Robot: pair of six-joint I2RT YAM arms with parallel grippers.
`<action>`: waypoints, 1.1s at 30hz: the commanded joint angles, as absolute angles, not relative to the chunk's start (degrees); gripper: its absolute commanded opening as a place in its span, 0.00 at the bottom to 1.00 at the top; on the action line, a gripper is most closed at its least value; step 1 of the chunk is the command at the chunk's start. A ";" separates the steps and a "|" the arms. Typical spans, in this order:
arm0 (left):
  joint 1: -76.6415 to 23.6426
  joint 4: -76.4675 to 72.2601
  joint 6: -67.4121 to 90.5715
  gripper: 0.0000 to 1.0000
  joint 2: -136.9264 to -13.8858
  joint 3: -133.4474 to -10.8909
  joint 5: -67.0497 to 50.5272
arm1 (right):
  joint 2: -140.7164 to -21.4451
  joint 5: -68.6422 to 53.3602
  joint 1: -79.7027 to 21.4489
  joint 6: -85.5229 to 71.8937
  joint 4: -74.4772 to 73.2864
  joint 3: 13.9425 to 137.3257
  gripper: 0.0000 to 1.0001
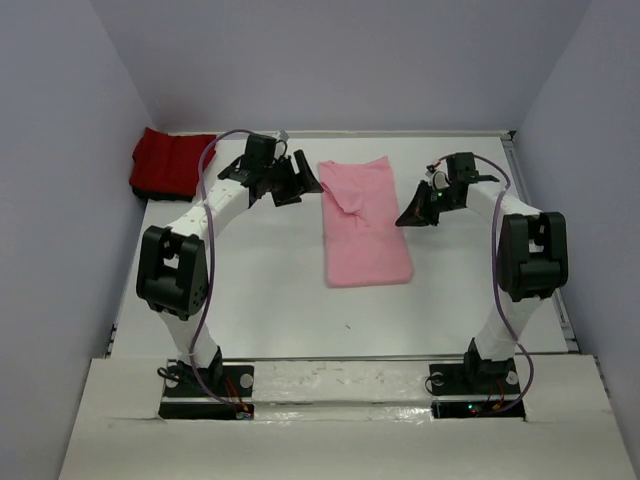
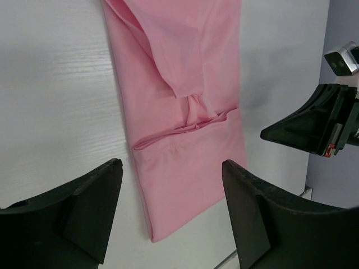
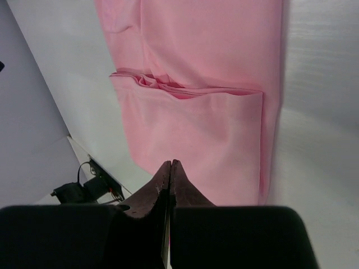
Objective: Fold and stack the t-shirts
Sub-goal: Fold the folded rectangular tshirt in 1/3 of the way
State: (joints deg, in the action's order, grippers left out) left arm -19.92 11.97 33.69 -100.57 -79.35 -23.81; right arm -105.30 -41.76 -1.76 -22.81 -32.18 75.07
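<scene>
My left gripper (image 1: pixel 290 182), fingers spread wide and empty, and my right gripper (image 1: pixel 418 212), fingers pressed together on nothing, flank the pink t-shirt (image 1: pixel 362 225), folded lengthwise at centre, seemingly ready for its next fold; the red t-shirt (image 1: pixel 170 163) waits far left.

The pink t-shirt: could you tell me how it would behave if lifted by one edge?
The pink t-shirt would probably droop limply, as its layers bunch into wrinkles. It looks thin, so a push would likely ruck it rather than slide it.

One t-shirt (image 1: pixel 365 225) lies at the middle of the table (image 1: pixel 260 300), the other t-shirt (image 1: pixel 172 163) at its far-left corner.
</scene>
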 commanded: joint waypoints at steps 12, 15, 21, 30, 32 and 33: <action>-21.45 23.56 27.60 0.80 -109.86 -91.67 -20.12 | -115.75 -39.64 -8.88 -25.31 -27.07 77.78 0.00; -21.62 21.98 28.39 0.80 -110.91 -91.84 -21.18 | -116.45 -38.67 -8.88 -24.87 -27.16 77.87 0.00; -23.28 18.90 28.92 0.80 -113.11 -93.51 -21.62 | -118.04 -37.36 -9.40 -23.99 -27.60 77.52 0.00; -25.05 6.87 27.95 0.80 -116.89 -91.06 -26.27 | -119.09 -37.44 -9.93 -23.82 -28.04 78.49 0.00; -25.05 4.76 28.39 0.76 -117.94 -90.79 -26.89 | -119.09 -37.44 -9.93 -23.73 -28.12 78.57 0.00; -25.05 4.40 28.48 0.74 -118.12 -90.88 -27.07 | -119.18 -37.35 -9.93 -23.82 -28.12 78.75 0.00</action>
State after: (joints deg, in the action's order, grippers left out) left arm -25.04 10.81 28.97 -117.84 -90.80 -24.10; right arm -118.61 -38.96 -9.21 -25.02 -29.17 76.82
